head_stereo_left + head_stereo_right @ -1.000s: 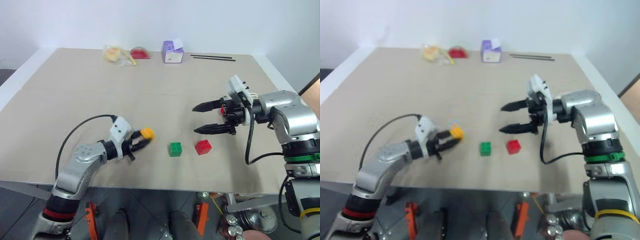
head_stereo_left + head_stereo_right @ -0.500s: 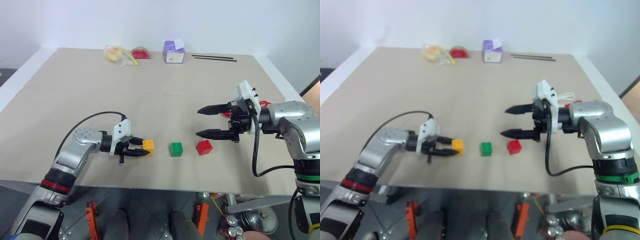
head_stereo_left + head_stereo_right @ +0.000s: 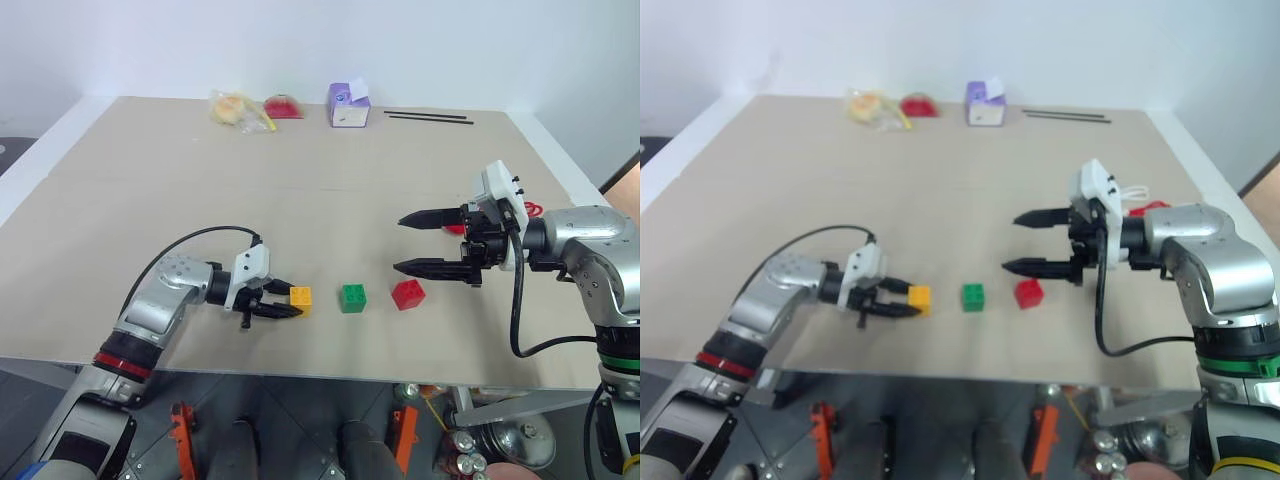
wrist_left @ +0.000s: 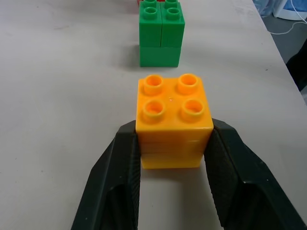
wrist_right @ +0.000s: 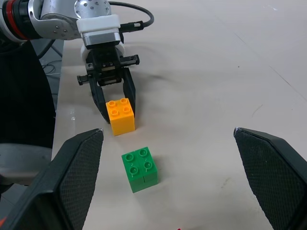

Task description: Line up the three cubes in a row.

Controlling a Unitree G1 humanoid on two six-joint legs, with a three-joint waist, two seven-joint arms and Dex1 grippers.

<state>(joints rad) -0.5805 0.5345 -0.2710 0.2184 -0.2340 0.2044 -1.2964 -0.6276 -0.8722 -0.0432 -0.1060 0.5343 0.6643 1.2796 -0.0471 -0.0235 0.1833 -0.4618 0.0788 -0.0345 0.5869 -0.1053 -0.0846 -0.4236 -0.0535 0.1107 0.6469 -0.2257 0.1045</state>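
While the yellow-orange cube (image 4: 173, 120) sits on the table (image 3: 300, 190) at the left end of the row, the left gripper (image 3: 283, 303) brackets it, its 2 fingers (image 4: 120, 177) against or just off the cube's flanks; I cannot tell whether they still pinch it. The green cube (image 3: 351, 298) lies just to its right and the red cube (image 3: 407, 293) beyond that, so I judge the 3 cubes nearly aligned. The right gripper (image 3: 424, 243) hovers above the table near the red cube, jaws spread wide and empty.

Risks, as I judge them: if I withdraw the left gripper before its fingers clear the flanks, a pad may drag or twist the yellow-orange cube out of line; a forward nudge would push it into the green cube.

The surface is a flat beige board, matte. At its far edge lie a purple-and-white box (image 3: 348, 104), a crumpled yellow wrapper (image 3: 235, 109), a red object (image 3: 283, 106) and 2 thin black rods (image 3: 425, 116). A plain pale wall stands behind.
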